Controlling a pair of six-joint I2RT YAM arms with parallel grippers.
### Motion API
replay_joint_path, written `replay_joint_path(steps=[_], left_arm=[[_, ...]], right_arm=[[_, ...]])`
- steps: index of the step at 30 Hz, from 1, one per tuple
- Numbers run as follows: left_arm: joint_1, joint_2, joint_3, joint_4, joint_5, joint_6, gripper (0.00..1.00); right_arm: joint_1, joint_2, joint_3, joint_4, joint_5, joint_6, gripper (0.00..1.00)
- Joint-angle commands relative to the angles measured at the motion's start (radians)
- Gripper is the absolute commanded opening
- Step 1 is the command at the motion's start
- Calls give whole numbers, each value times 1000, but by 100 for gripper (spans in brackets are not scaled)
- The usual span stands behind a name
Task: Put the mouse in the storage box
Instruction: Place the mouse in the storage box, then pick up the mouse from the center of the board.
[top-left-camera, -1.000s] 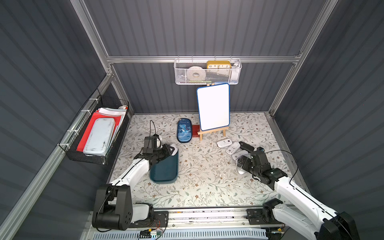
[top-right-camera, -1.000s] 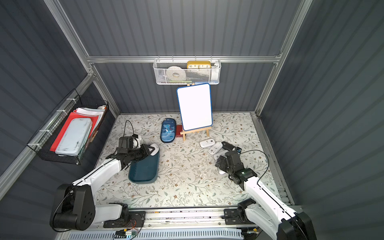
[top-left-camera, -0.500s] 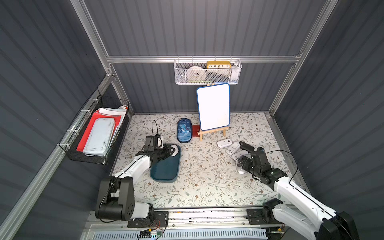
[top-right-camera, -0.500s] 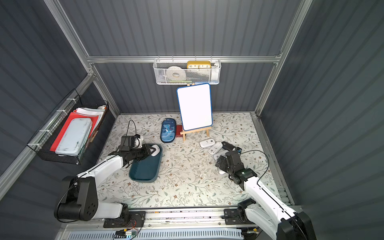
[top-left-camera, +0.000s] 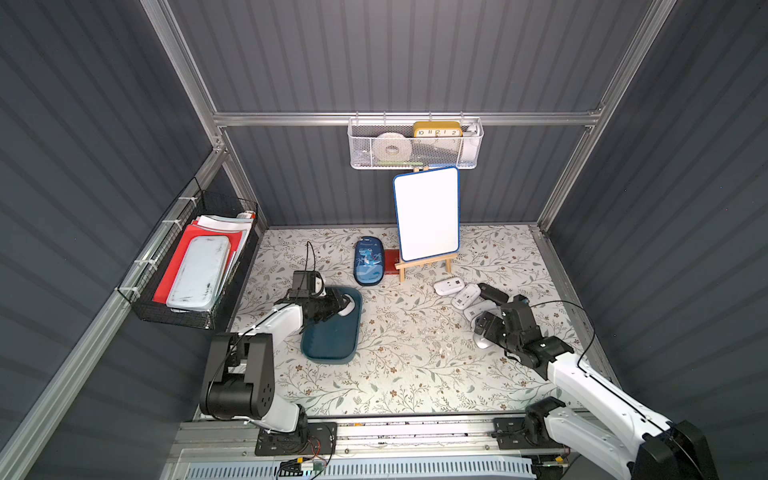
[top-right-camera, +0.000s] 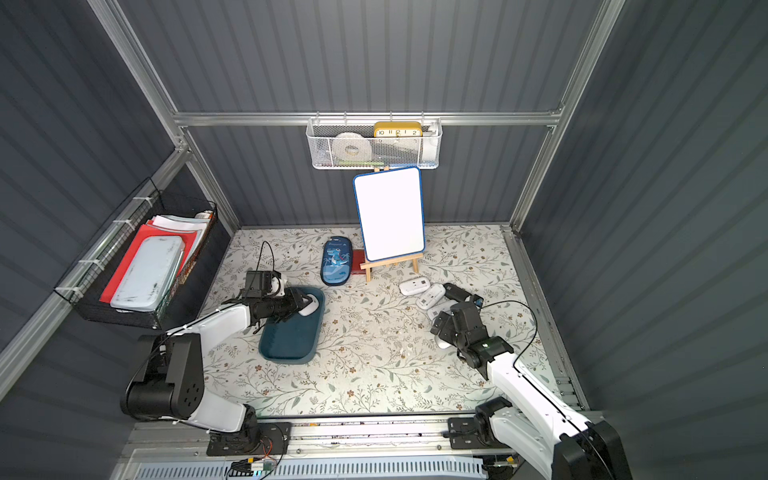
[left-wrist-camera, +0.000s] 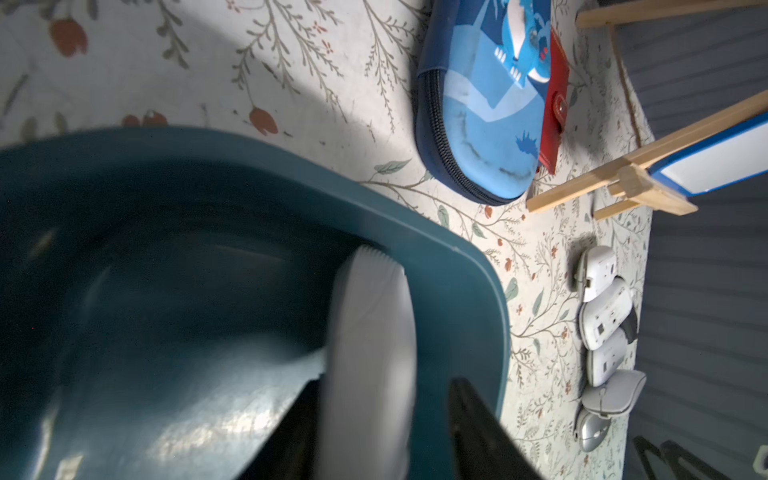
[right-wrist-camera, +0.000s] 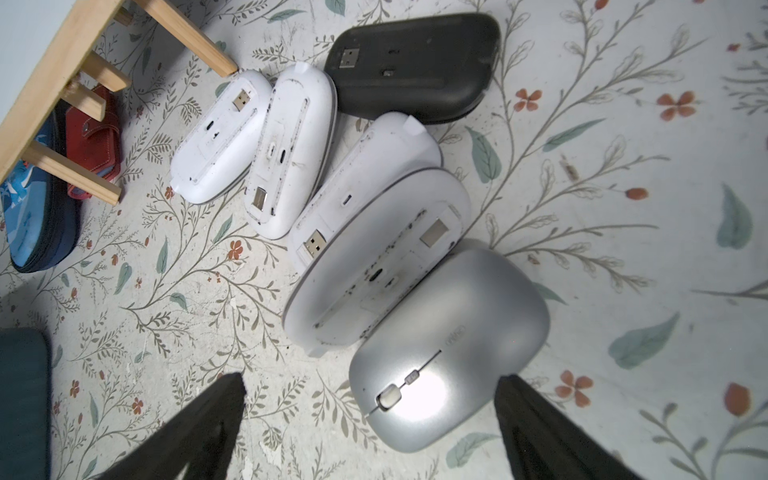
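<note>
L pincer (left-wrist-camera: 384, 386) parted, gap showing beside white oval plastic mouse (left-wrist-camera: 370, 332), which is inside shallow dark teal plastic storage box (top-left-camera: 332, 343), back-wall end. R pincer (right-wrist-camera: 372, 378) wide, fingers flanking silver plastic mouse (right-wrist-camera: 449, 345) on floral bench (top-left-camera: 415, 374)

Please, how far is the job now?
Done: one white mouse is inside the storage box, between the left gripper's parted jaws. In hand: the open right gripper hovers over the silver mouse. Left: six mice on the table, silver included.
</note>
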Motion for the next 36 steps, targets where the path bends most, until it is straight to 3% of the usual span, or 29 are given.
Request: replay_joint_path(steps=[1, 4, 12, 24, 31, 36], left_arm=[[8, 3, 41, -36, -26, 15, 76], [9, -4, 69, -75, -79, 7, 85], [9, -90, 129, -179, -199, -11, 95], [9, -323, 246, -376, -134, 110, 97], [9, -416, 193, -376, -138, 126, 98], [9, -435, 177, -352, -108, 134, 99]], right_arm=[[-3, -2, -10, 3, -4, -7, 98], [-5, -1, -10, 5, -5, -6, 98], [-7, -1, -3, -5, -3, -14, 98], [-13, 104, 208, -385, 63, 89, 99], [-13, 212, 252, -450, 28, 147, 93], [-13, 251, 238, -403, 73, 184, 92]])
